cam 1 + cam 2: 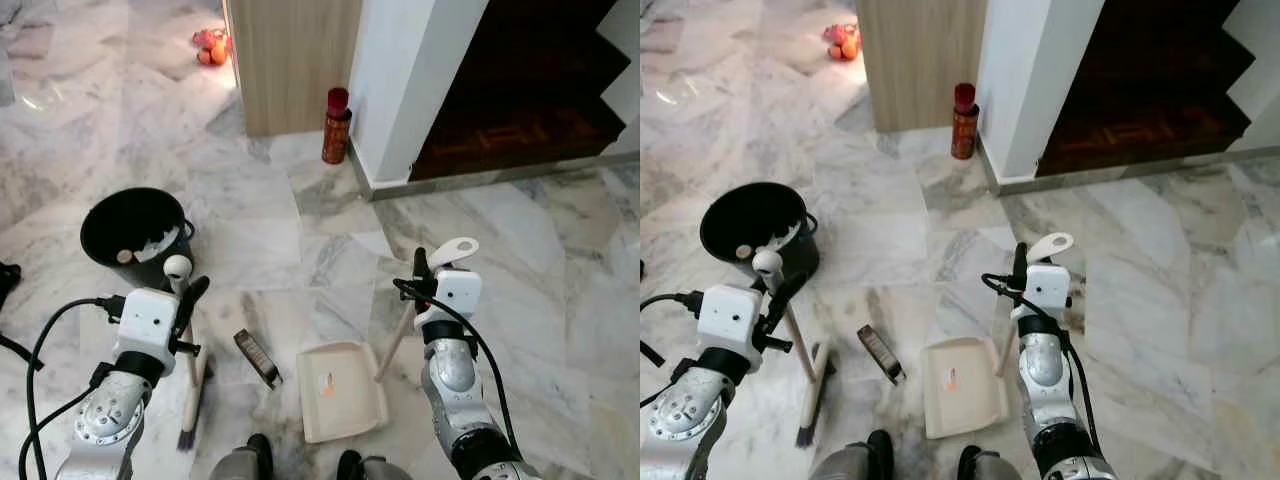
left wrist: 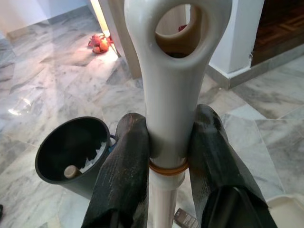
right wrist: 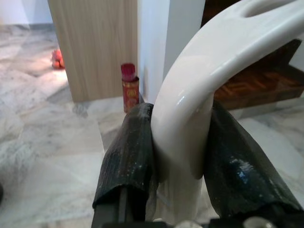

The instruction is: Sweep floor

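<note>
My left gripper (image 2: 171, 137) is shut on the cream handle of a small broom (image 1: 178, 268), just below the handle's hanging loop. The broom stands almost upright, and its dark bristle head (image 1: 188, 425) rests on the marble floor. My right gripper (image 3: 178, 137) is shut on the curved white handle (image 1: 452, 250) of a cream dustpan. The dustpan's tray (image 1: 340, 390) lies flat on the floor between my arms. A small dark rectangular piece of litter (image 1: 257, 358) lies between the broom head and the pan.
A black bin (image 1: 135, 235) holding some paper and a round scrap stands at front left. A red can (image 1: 336, 125) sits at the corner of a wooden cabinet (image 1: 290, 60) and a white wall (image 1: 400, 80). Dark wooden steps (image 1: 520, 90) rise at the right. Orange items (image 1: 210, 45) lie far back.
</note>
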You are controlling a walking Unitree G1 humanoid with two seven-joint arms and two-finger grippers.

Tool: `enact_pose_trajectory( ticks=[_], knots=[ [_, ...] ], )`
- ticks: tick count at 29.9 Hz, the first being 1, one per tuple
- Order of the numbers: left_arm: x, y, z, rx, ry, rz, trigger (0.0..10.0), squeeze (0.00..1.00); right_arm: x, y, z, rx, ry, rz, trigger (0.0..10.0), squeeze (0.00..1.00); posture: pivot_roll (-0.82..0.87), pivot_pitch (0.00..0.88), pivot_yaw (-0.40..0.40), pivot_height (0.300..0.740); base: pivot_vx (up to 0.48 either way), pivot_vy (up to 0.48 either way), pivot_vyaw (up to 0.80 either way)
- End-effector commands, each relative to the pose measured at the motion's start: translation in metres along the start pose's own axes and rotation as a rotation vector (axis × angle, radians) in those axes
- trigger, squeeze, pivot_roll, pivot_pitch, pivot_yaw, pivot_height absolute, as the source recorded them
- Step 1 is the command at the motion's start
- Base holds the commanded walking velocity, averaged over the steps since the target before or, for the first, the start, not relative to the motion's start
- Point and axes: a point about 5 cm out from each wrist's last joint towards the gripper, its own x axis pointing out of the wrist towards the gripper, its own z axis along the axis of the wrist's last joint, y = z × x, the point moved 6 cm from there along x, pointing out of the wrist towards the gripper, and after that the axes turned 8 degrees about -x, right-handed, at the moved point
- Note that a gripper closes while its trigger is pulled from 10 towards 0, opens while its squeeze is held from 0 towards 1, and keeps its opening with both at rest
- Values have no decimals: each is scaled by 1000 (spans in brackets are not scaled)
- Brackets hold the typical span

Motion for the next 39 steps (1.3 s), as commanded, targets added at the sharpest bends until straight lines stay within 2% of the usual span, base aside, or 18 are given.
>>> enact_pose_trajectory(
  ticks=[1, 6, 8, 10, 12, 15, 18, 20, 22, 24, 25, 30, 32, 34, 35, 37, 39],
  knots=[
    [-1, 12, 5, 24, -4, 17, 10000, 0, -6, 1, -3, 0, -4, -2, 10000, 0, 130, 315, -81, 740, 0, 0, 0],
    [2, 28, 5, 70, -6, 35, 10000, 0, -8, 3, -4, 2, -1, -3, 10000, 0, 128, 327, -79, 740, 0, 0, 0],
    [9, 42, 7, 165, -30, 63, 10000, 0, -9, 4, -5, 2, 2, -3, 10000, 0, 122, 335, -79, 740, 0, 0, 0],
    [11, 42, 9, 208, -39, 49, 10000, 0, -9, 4, -5, 3, 2, -3, 10000, 0, 122, 335, -79, 740, 0, 0, 0],
    [21, 46, 17, 249, -74, 44, 10000, 0, -10, 4, -6, 3, 3, -2, 10000, 0, 114, 338, -78, 740, 0, 0, 0],
    [27, 39, 18, 223, -84, 2, 10000, 0, -11, 3, -7, 2, 4, -6, 10000, 0, 104, 339, -80, 740, 0, 0, 0],
    [28, 29, 12, 162, -71, -52, 10000, 0, -12, 2, -7, 1, 4, -7, 10000, 0, 98, 338, -83, 740, 0, 0, 0],
    [25, 19, 9, 73, -67, -83, 10000, 0, -13, 2, -8, 0, 5, -5, 10000, 0, 98, 339, -84, 740, 0, 0, 0],
    [25, 17, 8, 51, -69, -90, 10000, 0, -13, 2, -8, -1, 6, -5, 10000, 0, 98, 339, -84, 740, 0, 0, 0],
    [24, 9, 7, -76, -72, -98, 10000, 0, -14, 1, -9, -3, 8, -3, 10000, 0, 94, 327, -91, 740, 0, 0, 0],
    [24, 9, 7, -76, -72, -98, 10000, 0, -14, 1, -9, -3, 8, -3, 10000, 0, 94, 327, -91, 740, 0, 0, 0],
    [24, 1, 5, -190, -65, -119, 10000, 0, -14, 1, -9, -3, 9, -2, 10000, 0, 89, 320, -89, 740, 0, 0, 0],
    [24, -7, 5, -290, -47, -152, 10000, 0, -14, 0, -9, -3, 11, -3, 10000, 0, 88, 319, -89, 740, 0, 0, 0],
    [23, -12, 5, -345, -35, -177, 10000, 0, -14, 0, -10, -3, 12, -4, 10000, 0, 88, 319, -89, 740, 0, 0, 0],
    [22, -19, 3, -410, -11, -214, 10000, 0, -14, 0, -10, -2, 16, -4, 10000, 0, 91, 310, -87, 740, 0, 0, 0],
    [21, -22, 3, -435, -3, -226, 10000, 0, -14, 0, -10, -2, 17, -4, 10000, 0, 91, 310, -87, 740, 0, 0, 0],
    [19, -30, 2, -549, 20, -262, 10000, 0, -14, 2, -11, 2, 22, 0, 10000, 0, 92, 303, -86, 740, 0, 0, 0]
  ],
)
